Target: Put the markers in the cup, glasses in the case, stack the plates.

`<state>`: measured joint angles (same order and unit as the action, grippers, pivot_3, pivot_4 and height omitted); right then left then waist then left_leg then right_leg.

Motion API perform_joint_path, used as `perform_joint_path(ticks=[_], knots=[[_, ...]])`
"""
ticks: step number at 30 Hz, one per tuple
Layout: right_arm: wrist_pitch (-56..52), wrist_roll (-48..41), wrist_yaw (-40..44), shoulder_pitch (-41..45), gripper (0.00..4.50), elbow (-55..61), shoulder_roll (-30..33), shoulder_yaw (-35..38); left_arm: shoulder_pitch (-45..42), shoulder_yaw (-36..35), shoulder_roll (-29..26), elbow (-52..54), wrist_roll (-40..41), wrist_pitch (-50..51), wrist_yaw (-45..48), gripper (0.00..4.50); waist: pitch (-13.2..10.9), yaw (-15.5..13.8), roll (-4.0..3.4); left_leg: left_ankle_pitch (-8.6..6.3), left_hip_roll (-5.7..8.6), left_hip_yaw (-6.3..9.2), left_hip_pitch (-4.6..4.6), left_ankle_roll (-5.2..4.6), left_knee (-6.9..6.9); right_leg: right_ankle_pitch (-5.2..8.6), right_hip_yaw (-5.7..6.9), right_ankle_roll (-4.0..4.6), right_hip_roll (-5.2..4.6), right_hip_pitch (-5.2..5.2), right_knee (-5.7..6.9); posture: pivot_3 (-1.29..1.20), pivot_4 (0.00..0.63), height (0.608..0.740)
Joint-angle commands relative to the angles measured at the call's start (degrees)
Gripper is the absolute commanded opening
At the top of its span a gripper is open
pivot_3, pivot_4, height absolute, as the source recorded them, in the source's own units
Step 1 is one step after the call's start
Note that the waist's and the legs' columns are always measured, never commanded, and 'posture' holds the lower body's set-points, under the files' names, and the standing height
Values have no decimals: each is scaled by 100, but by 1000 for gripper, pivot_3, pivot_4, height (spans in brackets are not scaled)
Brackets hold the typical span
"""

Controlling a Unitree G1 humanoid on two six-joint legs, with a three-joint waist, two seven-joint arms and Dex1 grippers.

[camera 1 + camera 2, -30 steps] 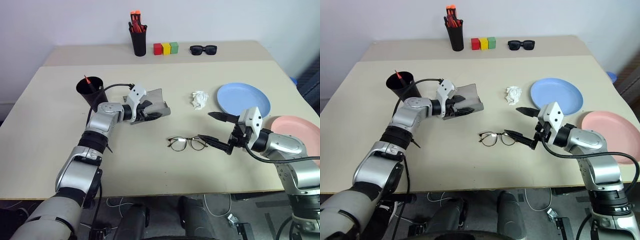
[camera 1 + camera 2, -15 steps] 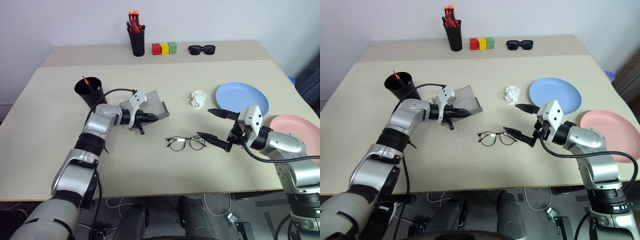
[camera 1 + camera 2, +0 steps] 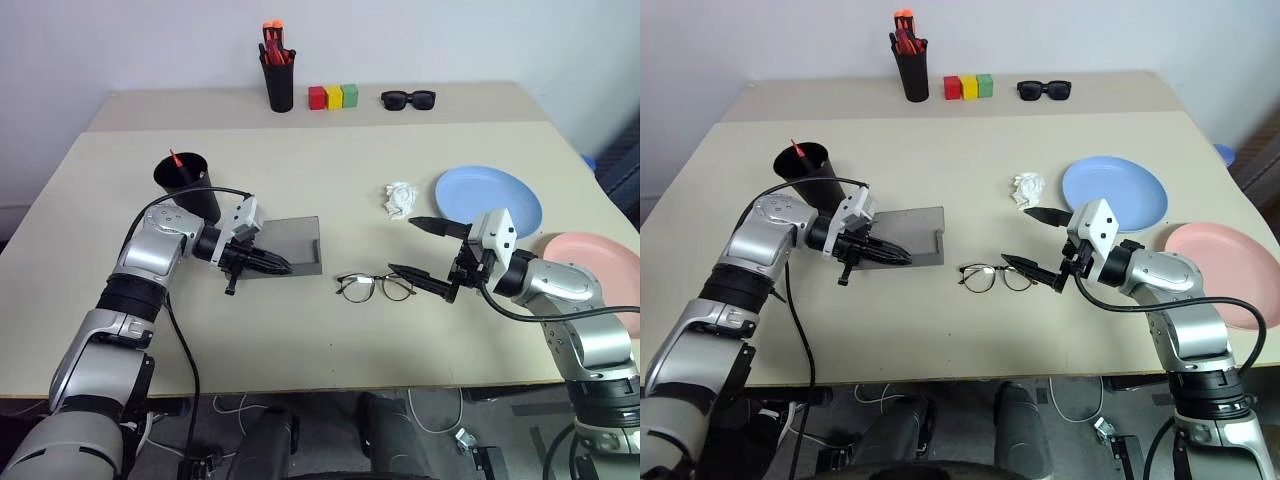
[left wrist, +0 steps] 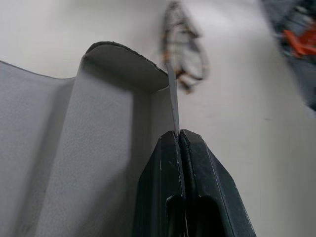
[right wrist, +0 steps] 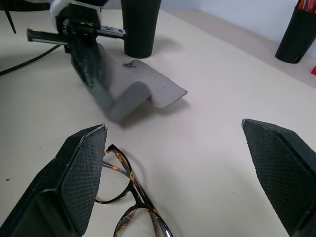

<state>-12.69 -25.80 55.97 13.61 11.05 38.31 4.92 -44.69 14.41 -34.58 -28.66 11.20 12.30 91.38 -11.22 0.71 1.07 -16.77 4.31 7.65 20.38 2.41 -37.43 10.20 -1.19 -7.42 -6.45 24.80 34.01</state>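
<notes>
- The case point(image 3: 283, 259) lies opened flat on the counter point(image 3: 300, 330), and your left gripper point(image 3: 280, 266) has its jaws pressed together on the case's edge, pinching the thin grey wall, as you see close up in the left wrist view point(image 4: 170, 106).
- The glasses point(image 3: 375, 288) sit lenses-up on the counter just beside your right gripper point(image 3: 418, 248), between it and the case; they touch neither gripper.
- Your right gripper hangs above the counter with its jaws spread wide and nothing between them; the lower fingertip point(image 3: 397, 269) is close to the glasses' rim, and the right wrist view shows the frame point(image 5: 129, 195) beside one pad.
- The cup point(image 3: 187, 185) stands upright behind your left gripper, near the arm's cable, with a red-tipped marker point(image 3: 174, 160) leaning inside it.
- The light blue plate point(image 3: 488, 200) lies just behind your right gripper, and the pink plate point(image 3: 600, 265) lies beyond that arm's far side; the two plates are apart, not stacked.
- A crumpled white tissue point(image 3: 399, 198) sits between the case and the blue plate, near your right gripper's upper fingertip.
- Well beyond both grippers, along the counter's back edge, you have a black pen holder point(image 3: 278, 82) with orange-capped pens, three coloured blocks point(image 3: 332, 96) and black sunglasses point(image 3: 407, 99).
</notes>
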Motion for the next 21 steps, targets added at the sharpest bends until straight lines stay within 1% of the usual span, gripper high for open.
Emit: perform_joint_path(ticks=[1,3,7,10,12,15,17,18,21], knots=[[83,-35,22,83,4500,59,1,77,-163,137,-49,-311,-200,-385,105,37,0,9,0,0,0,0,0,0,0,0,0,0,0,0,0,0,150,740],[78,-32,28,68,4500,67,19,93,-263,182,20,-590,-395,-591,-5,37,0,4,0,0,0,0,0,-1,0,0,0,0,1,0,1,0,150,740],[70,-26,39,51,4500,85,57,120,-424,95,251,-949,-394,-738,-148,37,0,-18,0,0,1,1,2,-1,-7,0,1,-1,0,-4,1,0,150,740],[60,-4,53,72,4500,109,76,90,-488,-8,445,-1000,-281,-588,-232,824,0,-7,0,-1,2,1,1,-3,-7,0,0,-1,0,-4,1,0,150,740],[108,89,118,94,4500,95,125,16,-484,-43,476,-952,-288,-639,-274,1754,0,-3,0,-1,2,1,1,-3,-7,0,1,-1,0,-4,2,0,150,740],[186,271,176,139,4500,69,177,-103,-463,-148,424,-764,-212,-580,-265,3273,0,7,0,-1,2,1,1,-3,-6,0,1,-1,0,-3,3,0,150,740],[344,586,119,252,4500,22,200,-251,-384,-274,315,-502,-135,-545,-287,4318,0,26,0,-1,1,0,0,-3,-6,0,1,-1,1,-2,3,0,150,740],[409,796,77,295,4500,5,239,-351,-317,-341,258,-331,-67,-502,-270,4421,0,31,0,-1,1,0,1,-3,-5,0,1,-1,1,-1,4,0,150,740],[310,1196,72,395,4500,99,406,-633,-28,-707,85,396,354,35,-384,4421,0,28,0,-1,0,-1,3,-2,-3,1,0,-1,1,4,6,0,150,740]])
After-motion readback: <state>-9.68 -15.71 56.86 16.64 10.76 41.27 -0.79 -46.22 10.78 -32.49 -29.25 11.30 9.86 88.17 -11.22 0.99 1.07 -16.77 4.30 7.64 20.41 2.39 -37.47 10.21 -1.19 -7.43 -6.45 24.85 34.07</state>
